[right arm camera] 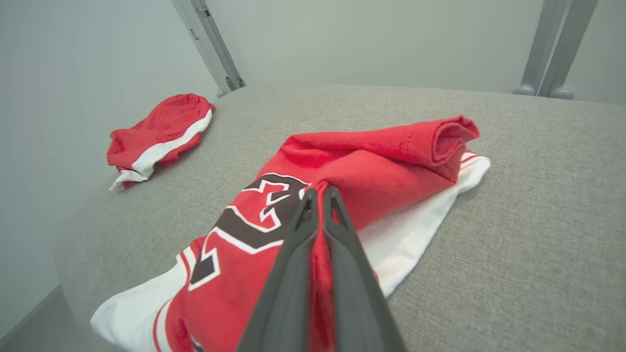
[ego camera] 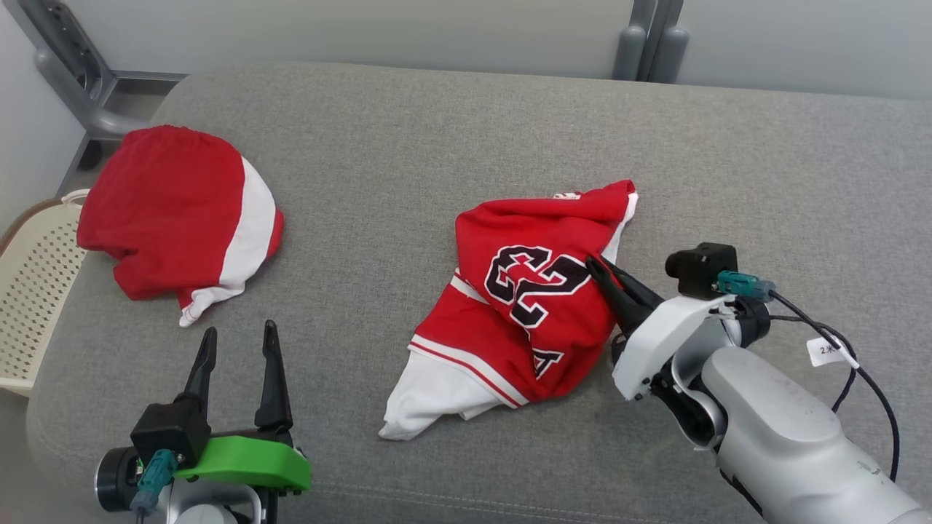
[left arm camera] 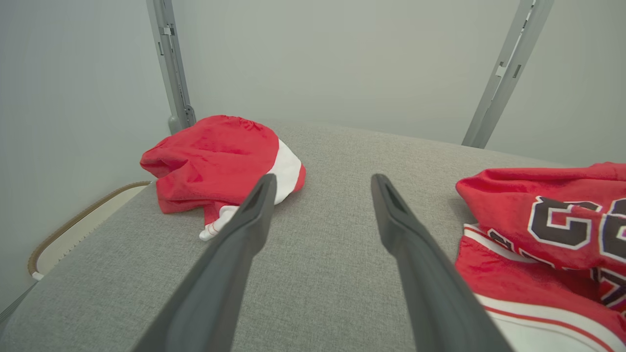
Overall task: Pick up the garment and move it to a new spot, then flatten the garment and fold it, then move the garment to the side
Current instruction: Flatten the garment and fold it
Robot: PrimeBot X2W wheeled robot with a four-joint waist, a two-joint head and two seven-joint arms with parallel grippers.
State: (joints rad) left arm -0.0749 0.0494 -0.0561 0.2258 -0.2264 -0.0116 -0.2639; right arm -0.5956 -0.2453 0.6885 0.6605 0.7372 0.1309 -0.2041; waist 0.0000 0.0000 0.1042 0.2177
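The garment [ego camera: 520, 306] is a crumpled red and white jersey with black numbers, lying in the middle of the grey cushioned surface [ego camera: 451, 145]. My right gripper [ego camera: 593, 266] comes in from the right and is shut on a pinch of its red cloth. In the right wrist view a ridge of red fabric of the garment [right arm camera: 386, 166] is squeezed between the two closed fingers of the right gripper [right arm camera: 320, 193]. My left gripper [ego camera: 239, 336] stands open at the lower left, nothing between its fingers. The left wrist view shows the garment [left arm camera: 543, 244] to the right of the left gripper [left arm camera: 323, 181].
A second red and white garment [ego camera: 182, 211] lies bunched at the far left of the surface, also seen ahead of the left gripper [left arm camera: 220, 156]. A cream perforated basket [ego camera: 33, 291] stands off the left edge. Grey frame posts [ego camera: 648, 36] rise behind.
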